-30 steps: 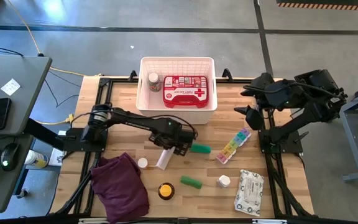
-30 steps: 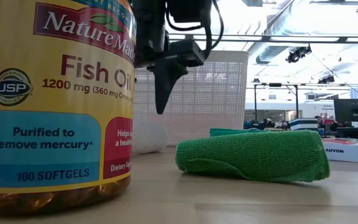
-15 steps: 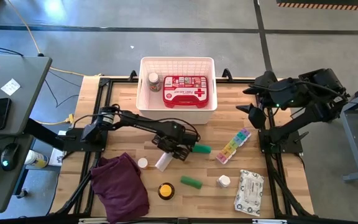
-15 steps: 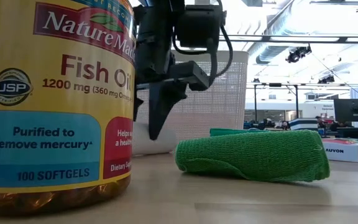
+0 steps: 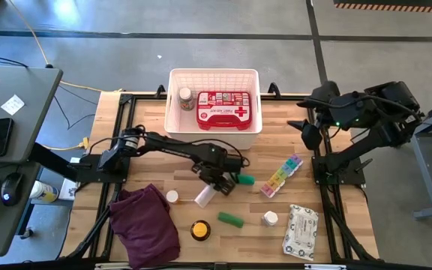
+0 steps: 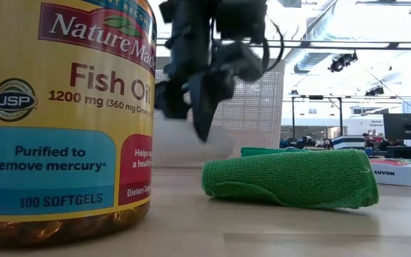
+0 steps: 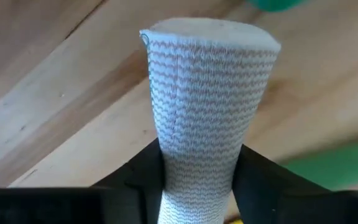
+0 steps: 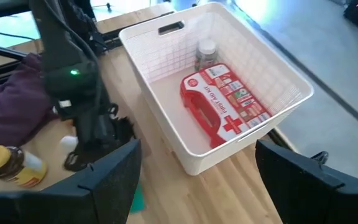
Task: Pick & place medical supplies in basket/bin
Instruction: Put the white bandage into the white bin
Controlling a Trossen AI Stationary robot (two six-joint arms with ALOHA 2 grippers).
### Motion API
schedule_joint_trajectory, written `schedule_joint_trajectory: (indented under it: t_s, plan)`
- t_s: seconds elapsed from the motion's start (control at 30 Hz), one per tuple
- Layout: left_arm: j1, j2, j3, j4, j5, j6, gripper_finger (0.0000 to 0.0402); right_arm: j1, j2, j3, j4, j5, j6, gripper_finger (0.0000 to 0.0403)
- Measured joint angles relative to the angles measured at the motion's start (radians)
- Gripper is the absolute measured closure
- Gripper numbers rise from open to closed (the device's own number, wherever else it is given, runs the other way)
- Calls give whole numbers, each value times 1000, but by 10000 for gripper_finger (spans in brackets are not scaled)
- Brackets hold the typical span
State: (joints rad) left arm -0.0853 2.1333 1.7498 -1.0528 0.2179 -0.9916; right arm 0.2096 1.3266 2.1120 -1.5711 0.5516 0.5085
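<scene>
My left gripper (image 5: 217,184) (image 7: 197,186) is at mid-table, shut on a white gauze roll (image 5: 205,196) (image 7: 204,93). It shows blurred in the low view (image 6: 198,93). My right gripper (image 5: 304,132) (image 8: 197,186) is open and waits above the table's far right, touching nothing. The white basket (image 5: 214,73) (image 8: 272,68) at the far edge holds the red first-aid case (image 5: 223,109) (image 8: 225,106) and a bottle (image 5: 185,97). On the table lie two green rolls (image 5: 242,179) (image 5: 230,219), the rainbow pill organiser (image 5: 281,175), white bottles (image 5: 270,218) (image 5: 172,196), an amber bottle (image 5: 199,230) and the wipes pack (image 5: 300,231). My left gripper pinches the white gauze roll between its two fingers, which lie across the roll near one end (image 7: 194,168). They come at it slanting down from above. The free end (image 7: 210,31) points away from the fingers. Whether the roll is off the table, I cannot tell.
A dark purple cloth (image 5: 147,225) lies at the near left. The fish oil bottle (image 6: 63,114) fills the low view's left, with a green roll (image 6: 291,178) beside it. Bare wood (image 5: 145,169) shows between the basket and the cloth.
My left gripper has moved a little toward the table's right and near edge, come down onto the white gauze roll and taken hold of it. The roll has shifted slightly toward the right and turned a little.
</scene>
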Motion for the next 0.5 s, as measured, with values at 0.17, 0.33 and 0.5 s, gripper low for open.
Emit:
schedule_joint_trajectory:
  t_s: [0.17, 0.33, 0.5]
  plan:
    - [0, -11, 178, -85, 4, 143, 266, 0, -8, 0, 0, 38, -1, 98]
    - [0, -12, 447, -275, -71, 287, 282, 0, -23, 0, 0, 85, 5, 98]
    - [7, -73, 566, -311, -199, 469, 270, 0, -33, 0, 0, 130, 14, 98]
